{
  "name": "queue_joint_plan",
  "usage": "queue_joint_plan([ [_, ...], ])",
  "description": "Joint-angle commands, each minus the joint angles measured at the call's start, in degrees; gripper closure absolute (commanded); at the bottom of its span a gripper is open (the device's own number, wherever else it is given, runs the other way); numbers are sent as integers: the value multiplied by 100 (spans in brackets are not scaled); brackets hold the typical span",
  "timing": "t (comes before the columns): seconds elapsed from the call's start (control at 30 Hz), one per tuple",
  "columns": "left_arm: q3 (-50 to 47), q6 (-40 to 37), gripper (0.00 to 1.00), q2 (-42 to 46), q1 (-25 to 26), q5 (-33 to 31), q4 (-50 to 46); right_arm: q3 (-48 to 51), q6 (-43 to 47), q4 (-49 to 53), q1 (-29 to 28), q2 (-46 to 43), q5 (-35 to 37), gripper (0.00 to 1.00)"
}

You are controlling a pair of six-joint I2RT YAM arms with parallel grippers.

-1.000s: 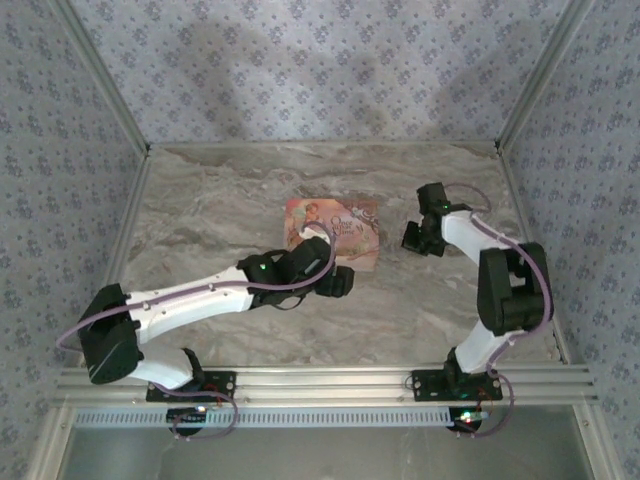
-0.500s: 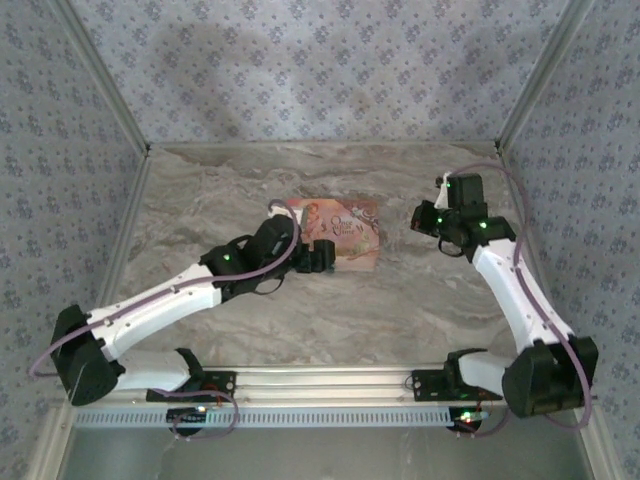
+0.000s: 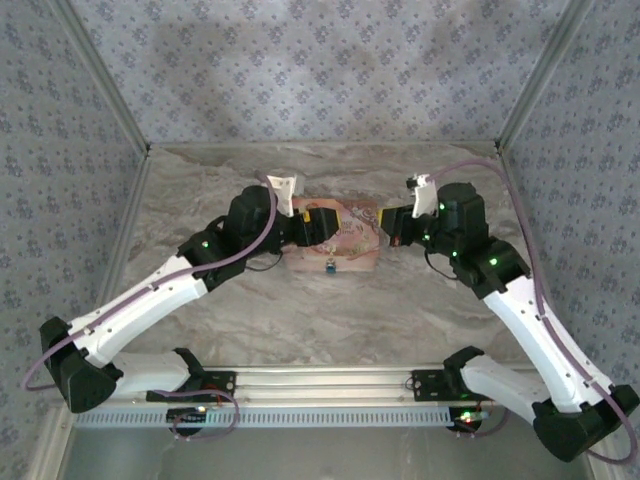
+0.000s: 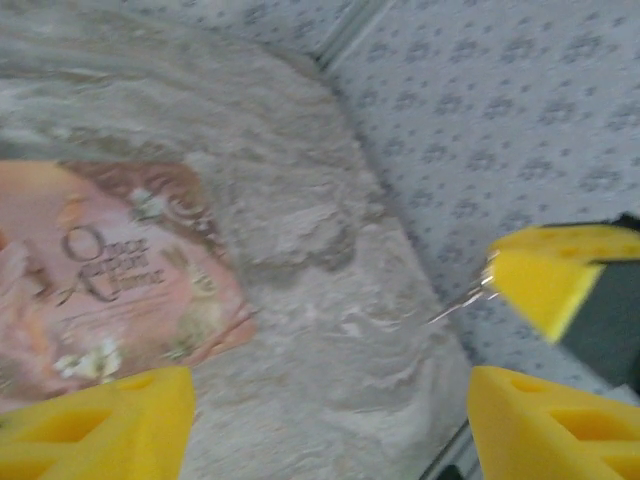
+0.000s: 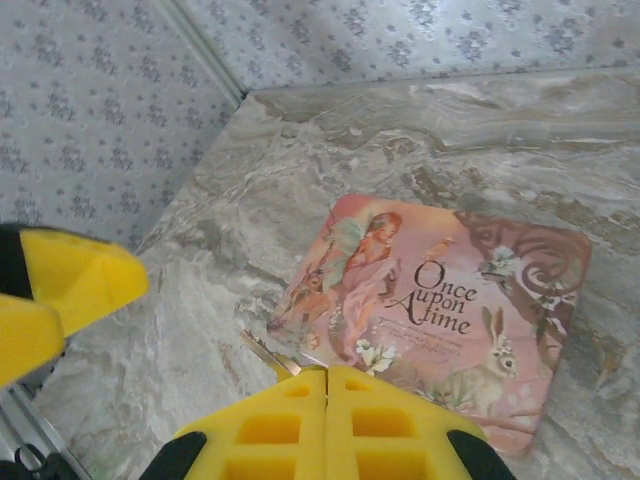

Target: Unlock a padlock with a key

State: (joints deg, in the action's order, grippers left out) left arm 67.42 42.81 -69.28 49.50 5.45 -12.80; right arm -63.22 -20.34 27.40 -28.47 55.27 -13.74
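**Top external view.** Over the past second the right arm has swung inward and the left hand has risen. The left hand (image 3: 325,226) is now above the book (image 3: 355,248), and the right hand (image 3: 392,226) is just beside the book's right edge. A small dark object, judged to be the padlock (image 3: 328,266), lies at the book's near edge on the bench (image 3: 200,230). The lock is unheld, so insertion cannot start.

**Left wrist view.** The left fingers are spread wide and empty. The key (image 4: 458,302) projects from the right hand, to the right of the book.

**Right wrist view.** The right fingers are clamped together on the key, over the book's edge.

**Count.** Two arms, two hands, one book, one key, one probable padlock.
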Motion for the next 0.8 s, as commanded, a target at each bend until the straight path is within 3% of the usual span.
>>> queue_joint_plan([
  [0.0, 189, 217, 30, -158, 27, 517, 627, -125, 261, -118, -393, -40, 517, 100],
  [0.33, 478, 210, 40, -544, 255, 571, 673, -129, 391, -200, -1157, -145, 1077, 100],
  [0.77, 553, 209, 59, -587, 308, 536, 691, -116, 443, -250, -1403, -141, 1279, 100],
])
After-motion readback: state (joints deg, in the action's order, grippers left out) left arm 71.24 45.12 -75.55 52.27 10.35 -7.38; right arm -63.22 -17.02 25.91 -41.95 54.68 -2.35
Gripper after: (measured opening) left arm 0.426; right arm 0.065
